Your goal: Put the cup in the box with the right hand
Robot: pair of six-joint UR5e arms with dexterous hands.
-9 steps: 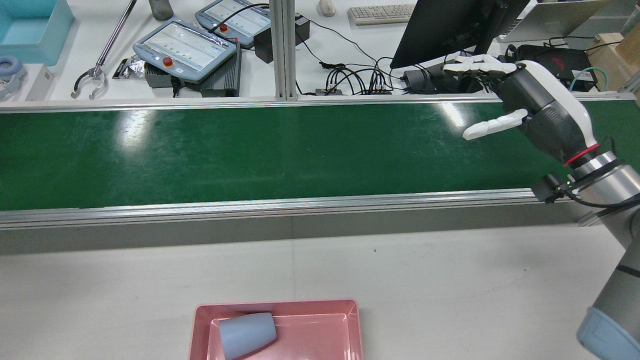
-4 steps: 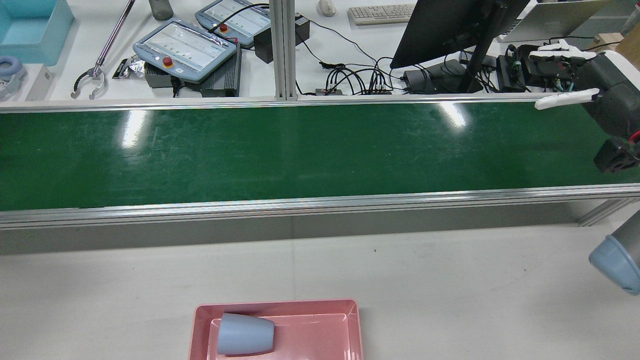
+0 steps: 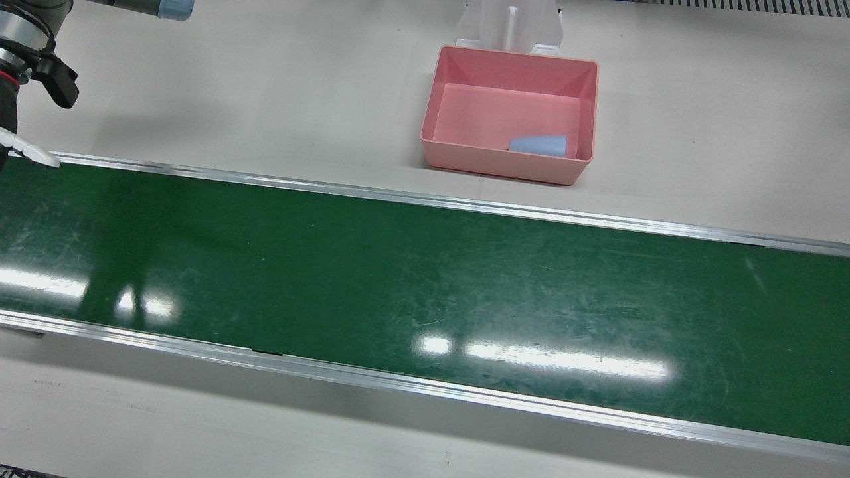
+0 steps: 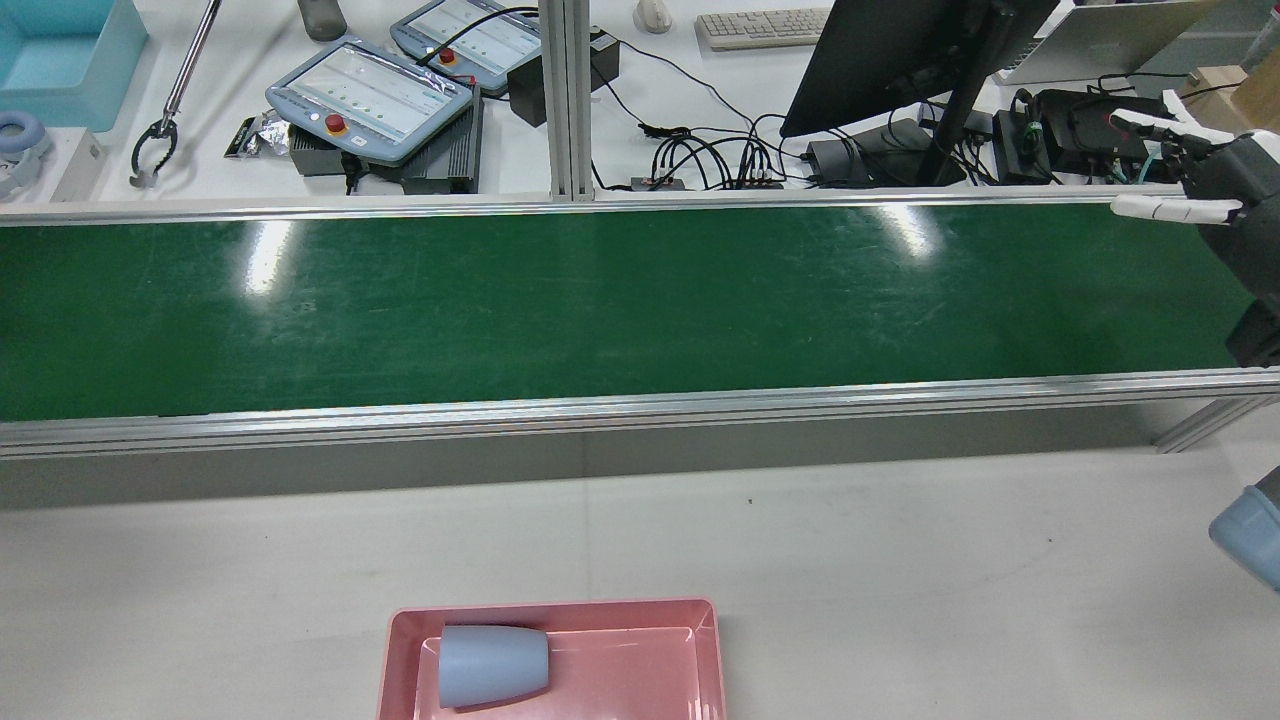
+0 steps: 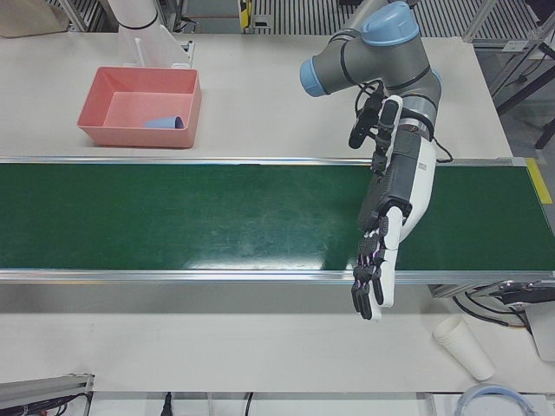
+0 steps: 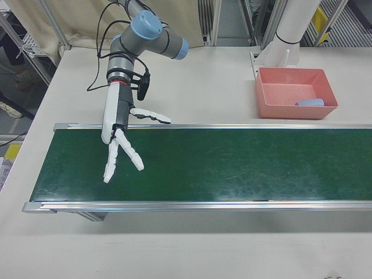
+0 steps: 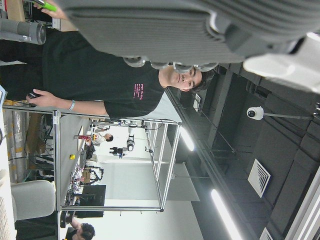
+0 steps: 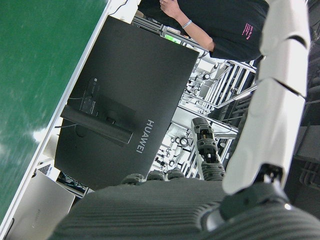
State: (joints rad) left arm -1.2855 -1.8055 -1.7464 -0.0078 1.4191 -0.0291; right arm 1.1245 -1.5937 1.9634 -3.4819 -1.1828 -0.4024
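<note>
The cup [image 4: 493,665] is pale blue-grey and tapered, and it lies on its side inside the pink box [image 4: 405,640]. It rests on the floor of the box, against one end wall and near a corner.

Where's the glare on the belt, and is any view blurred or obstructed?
Front view: bright ceiling-light reflections on the green belt, strongest near its lower edge, right of centre. Rear view: two smaller glare patches on the belt; cup and pink box sharp. Right hand view: the right hand itself blocks much of the frame. Left hand view: the hand's underside fills the top; background lamps streak.
</note>
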